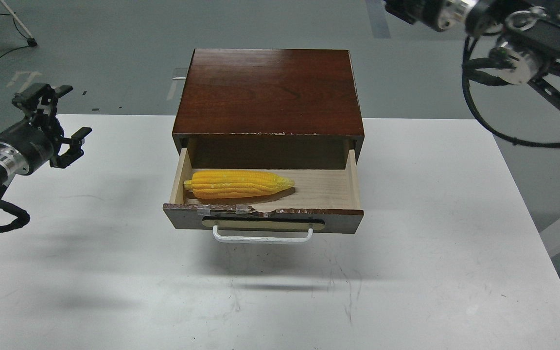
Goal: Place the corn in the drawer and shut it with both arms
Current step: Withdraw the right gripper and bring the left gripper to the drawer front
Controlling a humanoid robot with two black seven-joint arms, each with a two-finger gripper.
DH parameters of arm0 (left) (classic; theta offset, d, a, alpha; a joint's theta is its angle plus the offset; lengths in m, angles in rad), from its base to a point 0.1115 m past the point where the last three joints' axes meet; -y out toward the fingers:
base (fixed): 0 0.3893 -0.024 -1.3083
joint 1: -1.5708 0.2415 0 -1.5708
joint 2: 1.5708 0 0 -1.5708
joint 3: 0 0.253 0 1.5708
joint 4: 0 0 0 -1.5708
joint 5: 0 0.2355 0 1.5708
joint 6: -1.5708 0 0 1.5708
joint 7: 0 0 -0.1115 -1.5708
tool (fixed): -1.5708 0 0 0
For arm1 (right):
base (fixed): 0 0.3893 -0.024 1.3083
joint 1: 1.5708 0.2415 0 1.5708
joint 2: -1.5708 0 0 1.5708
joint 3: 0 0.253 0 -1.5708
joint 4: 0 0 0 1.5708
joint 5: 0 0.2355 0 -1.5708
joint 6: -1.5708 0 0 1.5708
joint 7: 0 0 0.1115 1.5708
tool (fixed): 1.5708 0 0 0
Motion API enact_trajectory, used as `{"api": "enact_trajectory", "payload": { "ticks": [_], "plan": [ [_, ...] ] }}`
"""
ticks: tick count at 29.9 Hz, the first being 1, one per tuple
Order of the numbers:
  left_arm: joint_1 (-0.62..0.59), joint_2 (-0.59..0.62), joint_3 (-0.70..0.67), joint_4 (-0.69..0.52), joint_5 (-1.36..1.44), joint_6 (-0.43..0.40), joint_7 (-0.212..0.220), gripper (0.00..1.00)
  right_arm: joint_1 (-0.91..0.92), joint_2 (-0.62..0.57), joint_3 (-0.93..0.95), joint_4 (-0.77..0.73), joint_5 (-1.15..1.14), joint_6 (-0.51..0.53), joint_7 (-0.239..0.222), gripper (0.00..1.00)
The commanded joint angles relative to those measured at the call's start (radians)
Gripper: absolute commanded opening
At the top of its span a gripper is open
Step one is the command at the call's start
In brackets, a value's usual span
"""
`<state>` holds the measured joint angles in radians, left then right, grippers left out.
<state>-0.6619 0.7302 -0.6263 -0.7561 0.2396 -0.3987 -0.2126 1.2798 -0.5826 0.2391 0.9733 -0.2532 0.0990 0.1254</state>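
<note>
The drawer (263, 214) stands pulled out from the reddish-brown cabinet (268, 90), which sits at the middle of the far edge of the white surface (406, 272). The corn (237, 184) lies on its side inside the drawer, in the left half of the pale wood floor, its pointed tip toward the right and its blunt end close to the left wall. The right half of the drawer floor is bare. The drawer's dark front has a chipped, taped top edge, and the white bar handle (262, 236) projects from it toward the near edge.

The left tool (63, 124) hangs above the far left corner of the surface, well apart from the cabinet; its two black fingers are spread with a clear gap between them and nothing in it. The right arm (528, 48) comes in at the top right, beyond the far right corner of the surface, showing silver joints and looping black cable. Its far end runs off the top of the view, so its tool is not visible.
</note>
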Motion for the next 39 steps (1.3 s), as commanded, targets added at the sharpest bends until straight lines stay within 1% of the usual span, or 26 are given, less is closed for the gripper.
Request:
{"api": "enact_trajectory", "payload": {
  "ticks": [1, 4, 5, 6, 8, 9, 10, 11, 12, 13, 14, 16, 17, 18, 19, 20, 22, 23, 24, 26, 28, 29, 32, 33, 36, 39],
  "plan": [
    [-0.030, -0.005, 0.000, 0.000, 0.007, 0.008, -0.019, 0.98, -0.245, -0.039, 0.193, -0.007, 0.020, 0.025, -0.055, 0.99],
    [-0.048, -0.009, 0.000, -0.002, 0.038, 0.038, -0.037, 0.98, -0.402, -0.036, 0.360, -0.010, 0.018, 0.030, -0.069, 0.99],
    [-0.059, -0.011, 0.000, -0.005, 0.082, 0.060, -0.057, 0.98, -0.459, -0.031, 0.408, -0.008, 0.018, 0.033, -0.076, 0.99],
    [-0.070, -0.011, -0.001, -0.008, 0.145, 0.083, -0.092, 0.98, -0.503, -0.029, 0.437, -0.007, 0.017, 0.034, -0.078, 1.00],
    [-0.084, -0.011, -0.001, -0.014, 0.225, 0.116, -0.145, 0.98, -0.530, -0.029, 0.440, -0.005, 0.017, 0.034, -0.076, 1.00],
    [-0.097, -0.009, -0.001, -0.017, 0.315, 0.162, -0.206, 0.98, -0.543, -0.029, 0.440, -0.005, 0.017, 0.034, -0.073, 1.00],
    [-0.104, -0.009, -0.001, -0.019, 0.367, 0.188, -0.241, 0.98, -0.546, -0.031, 0.440, -0.007, 0.017, 0.034, -0.072, 1.00],
    [-0.117, -0.008, -0.001, -0.028, 0.473, 0.251, -0.276, 0.98, -0.548, -0.036, 0.439, -0.007, 0.017, 0.034, -0.070, 1.00],
    [-0.137, -0.008, -0.001, -0.054, 0.577, 0.338, -0.276, 0.98, -0.553, -0.037, 0.437, -0.007, 0.017, 0.034, -0.070, 1.00],
    [-0.146, -0.006, -0.001, -0.072, 0.625, 0.395, -0.276, 0.98, -0.554, -0.039, 0.437, -0.007, 0.017, 0.034, -0.069, 1.00],
    [-0.159, 0.000, -0.001, -0.121, 0.708, 0.499, -0.276, 0.98, -0.556, -0.037, 0.437, -0.007, 0.015, 0.034, -0.069, 1.00],
    [-0.163, 0.009, -0.001, -0.191, 0.765, 0.578, -0.276, 0.98, -0.556, -0.037, 0.437, -0.007, 0.015, 0.034, -0.069, 1.00],
    [-0.166, 0.030, -0.003, -0.272, 0.797, 0.593, -0.276, 0.98, -0.556, -0.036, 0.437, -0.007, 0.015, 0.034, -0.069, 1.00],
    [-0.170, 0.049, -0.003, -0.316, 0.806, 0.591, -0.276, 0.98, -0.556, -0.034, 0.437, -0.007, 0.014, 0.034, -0.069, 1.00],
    [-0.182, 0.079, -0.001, -0.397, 0.817, 0.574, -0.276, 0.98, -0.556, -0.033, 0.436, -0.007, 0.014, 0.034, -0.069, 0.99],
    [-0.188, 0.101, -0.001, -0.479, 0.817, 0.545, -0.276, 0.93, -0.556, -0.031, 0.436, -0.007, 0.012, 0.034, -0.069, 1.00],
    [-0.190, 0.113, -0.001, -0.560, 0.820, 0.485, -0.276, 0.80, -0.556, -0.029, 0.436, -0.007, 0.012, 0.034, -0.069, 1.00],
    [-0.190, 0.120, -0.001, -0.622, 0.823, 0.410, -0.276, 0.70, -0.556, -0.029, 0.436, -0.007, 0.012, 0.034, -0.069, 1.00],
    [-0.190, 0.124, -0.001, -0.653, 0.823, 0.378, -0.276, 0.64, -0.556, -0.029, 0.436, -0.007, 0.012, 0.033, -0.069, 1.00],
    [-0.188, 0.155, -0.001, -0.762, 0.834, 0.272, -0.276, 0.18, -0.556, -0.032, 0.436, -0.007, 0.012, 0.033, -0.069, 1.00],
    [-0.180, 0.167, 0.000, -0.805, 0.862, 0.235, -0.276, 0.04, -0.556, -0.036, 0.436, -0.008, 0.012, 0.034, -0.067, 1.00],
    [-0.173, 0.182, 0.003, -0.845, 0.907, 0.203, -0.276, 0.00, -0.557, -0.037, 0.437, -0.008, 0.012, 0.033, -0.067, 0.99],
    [-0.137, 0.234, 0.074, -0.916, 1.030, 0.137, -0.276, 0.00, -0.557, -0.039, 0.439, -0.010, 0.012, 0.033, -0.055, 0.99],
    [-0.134, 0.245, 0.092, -0.933, 1.046, 0.130, -0.276, 0.00, -0.557, -0.039, 0.440, -0.010, 0.012, 0.033, -0.049, 0.99],
    [-0.130, 0.296, 0.178, -0.997, 1.057, 0.112, -0.276, 0.00, -0.559, -0.039, 0.440, -0.010, 0.012, 0.031, -0.006, 0.97],
    [-0.130, 0.305, 0.290, -1.006, 1.055, 0.068, -0.276, 0.00, -0.574, -0.034, 0.440, -0.015, 0.014, 0.031, 0.081, 0.97]
  ]
}}
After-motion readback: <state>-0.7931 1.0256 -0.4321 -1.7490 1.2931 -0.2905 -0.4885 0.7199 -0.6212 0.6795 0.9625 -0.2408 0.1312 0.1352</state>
